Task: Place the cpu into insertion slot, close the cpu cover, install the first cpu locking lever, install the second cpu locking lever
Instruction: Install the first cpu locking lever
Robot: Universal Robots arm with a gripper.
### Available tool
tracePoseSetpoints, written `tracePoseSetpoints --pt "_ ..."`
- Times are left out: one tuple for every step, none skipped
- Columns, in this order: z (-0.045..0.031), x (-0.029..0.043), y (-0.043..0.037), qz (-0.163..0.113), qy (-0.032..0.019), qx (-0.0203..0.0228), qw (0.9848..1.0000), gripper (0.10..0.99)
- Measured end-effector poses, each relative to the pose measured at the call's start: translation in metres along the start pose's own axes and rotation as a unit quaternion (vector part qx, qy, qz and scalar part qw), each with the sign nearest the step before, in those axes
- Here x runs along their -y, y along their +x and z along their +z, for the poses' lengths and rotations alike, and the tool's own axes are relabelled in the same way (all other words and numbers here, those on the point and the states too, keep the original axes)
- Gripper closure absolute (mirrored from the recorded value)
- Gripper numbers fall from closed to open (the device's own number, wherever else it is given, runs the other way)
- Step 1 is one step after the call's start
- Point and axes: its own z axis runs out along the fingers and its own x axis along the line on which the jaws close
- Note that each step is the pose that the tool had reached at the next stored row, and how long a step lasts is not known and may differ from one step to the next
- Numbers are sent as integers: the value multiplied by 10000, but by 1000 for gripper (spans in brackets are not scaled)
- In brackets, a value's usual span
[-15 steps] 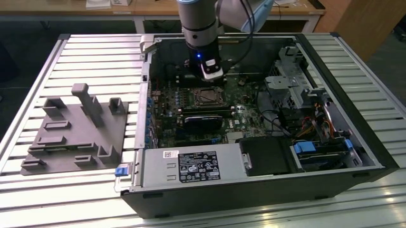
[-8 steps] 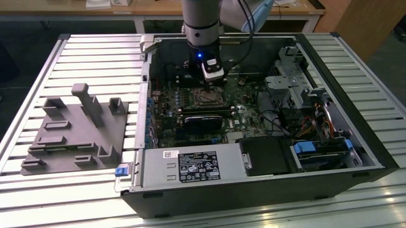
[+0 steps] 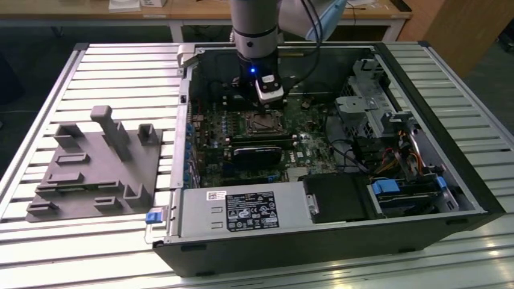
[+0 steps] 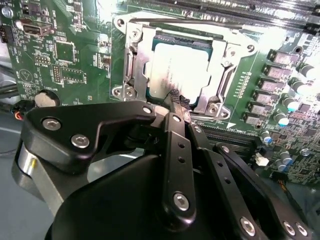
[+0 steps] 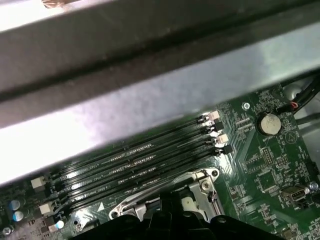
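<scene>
The cpu (image 4: 180, 65) lies flat in the socket on the green motherboard, its dull silver top showing through the window of the cpu cover (image 4: 134, 50), which lies down around it. A thin wire locking lever (image 4: 175, 22) runs along one side of the socket, and another lever (image 4: 227, 75) runs along the adjacent side. My gripper (image 4: 178, 101) hangs just above the socket's edge, its two black fingers drawn together with nothing between them. In the exterior view the gripper (image 3: 270, 99) is inside the open computer case, right above the socket (image 3: 261, 123).
The black computer case (image 3: 321, 241) lies open on a slatted metal table. Memory slots (image 5: 140, 160) and a coin battery (image 5: 270, 124) flank the socket. A power supply (image 3: 241, 212), drive cages (image 3: 377, 102) and cables fill the case. A grey fixture plate (image 3: 92, 168) sits at the exterior view's left.
</scene>
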Motion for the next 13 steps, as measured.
tracePoseSetpoints --pt "-1 11 -4 0 1 1 10000 980" --pt "-1 24 -10 0 2 1 10000 980" --pt "-2 39 -16 0 2 1 10000 980" --pt "-3 56 -23 0 3 1 10000 980" --pt "-4 74 -31 0 3 1 10000 980" --pt "-5 91 -39 0 3 1 10000 980" --pt "-5 109 -46 0 3 1 10000 980" --pt "-6 127 -54 0 2 1 10000 980" --pt "-7 144 -62 0 3 1 10000 980" --pt "-8 158 -68 0 3 1 10000 980" --pt "-8 165 -71 0 3 1 10000 980" --pt "-8 166 -71 0 3 1 10000 980" --pt "-8 166 -71 0 3 2 10000 980"
